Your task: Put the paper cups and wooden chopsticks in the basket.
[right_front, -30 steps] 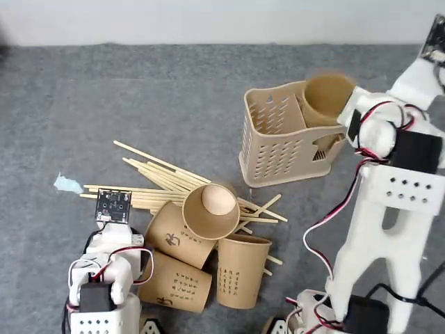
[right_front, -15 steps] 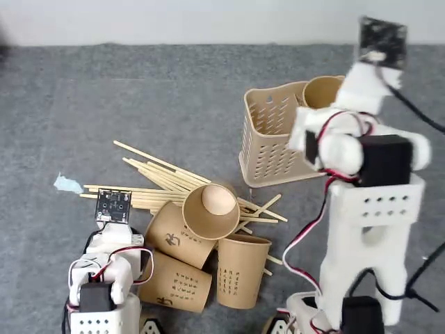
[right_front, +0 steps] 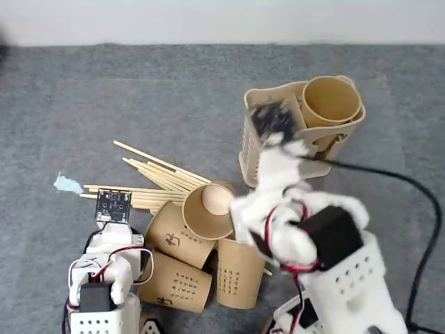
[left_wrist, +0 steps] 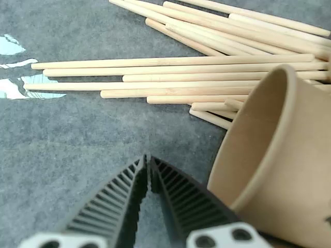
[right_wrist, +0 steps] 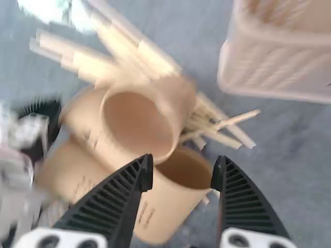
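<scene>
Right gripper spread over paper cups; left gripper clenched (empty), beside chopsticks

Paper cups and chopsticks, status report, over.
Left gripper shut, empty, low by the chopsticks. Right gripper open above four loose cups. One cup in basket. Some chopsticks pinned under cups.

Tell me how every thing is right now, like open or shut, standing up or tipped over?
Basket: standing upright, one cup inside.
Cup in the basket: upright, mouth up.
Tipped cups: four, lying in a pile on the table.
Chopsticks: lying loose on the table, some under the cups.
Left claw: shut, holding nothing.
Right claw: open, above the pile of cups.
</scene>
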Controlling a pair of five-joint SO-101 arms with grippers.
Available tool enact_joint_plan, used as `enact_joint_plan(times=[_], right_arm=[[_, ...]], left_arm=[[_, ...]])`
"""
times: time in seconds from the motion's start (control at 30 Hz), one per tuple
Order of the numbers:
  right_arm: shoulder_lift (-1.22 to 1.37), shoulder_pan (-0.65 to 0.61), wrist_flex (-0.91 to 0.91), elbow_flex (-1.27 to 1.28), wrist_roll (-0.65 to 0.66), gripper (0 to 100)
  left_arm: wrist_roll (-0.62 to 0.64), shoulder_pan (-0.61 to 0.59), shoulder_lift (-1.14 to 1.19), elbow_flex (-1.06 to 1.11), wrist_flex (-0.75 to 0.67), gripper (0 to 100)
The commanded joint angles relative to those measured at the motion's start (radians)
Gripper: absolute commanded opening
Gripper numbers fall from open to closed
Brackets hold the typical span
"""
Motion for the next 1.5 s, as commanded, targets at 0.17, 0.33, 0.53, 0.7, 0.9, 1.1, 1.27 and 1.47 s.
enact_joint_plan(times=[0.17,0.33,0.53,0.7,0.9,1.1,1.27,1.47], right_arm=[[-0.064,-0.031,-0.254,0.279,0.074,19.0],[-0.064,-0.035,-0.383,0.367,0.121,19.0],[-0.064,-0.031,-0.478,0.488,0.149,14.5],[-0.074,-0.030,-0.479,0.488,0.150,2.0],[-0.076,-0.028,-0.467,0.453,0.149,0.8],[-0.076,0.044,-0.349,0.226,0.147,0.8],[-0.071,0.122,-0.199,-0.035,0.149,0.7],[-0.064,0.289,-0.113,-0.282,0.153,0.7]], left_arm=[[-0.002,-0.002,-0.015,-0.010,0.003,1],[-0.002,-0.002,-0.015,-0.010,0.003,1],[-0.002,-0.002,-0.015,-0.010,0.003,1],[-0.002,-0.002,-0.015,-0.010,0.003,1],[-0.002,-0.002,-0.015,-0.010,0.003,1],[-0.002,-0.002,-0.015,-0.010,0.003,1],[-0.002,-0.002,-0.015,-0.010,0.003,1],[-0.002,-0.002,-0.015,-0.010,0.003,1]])
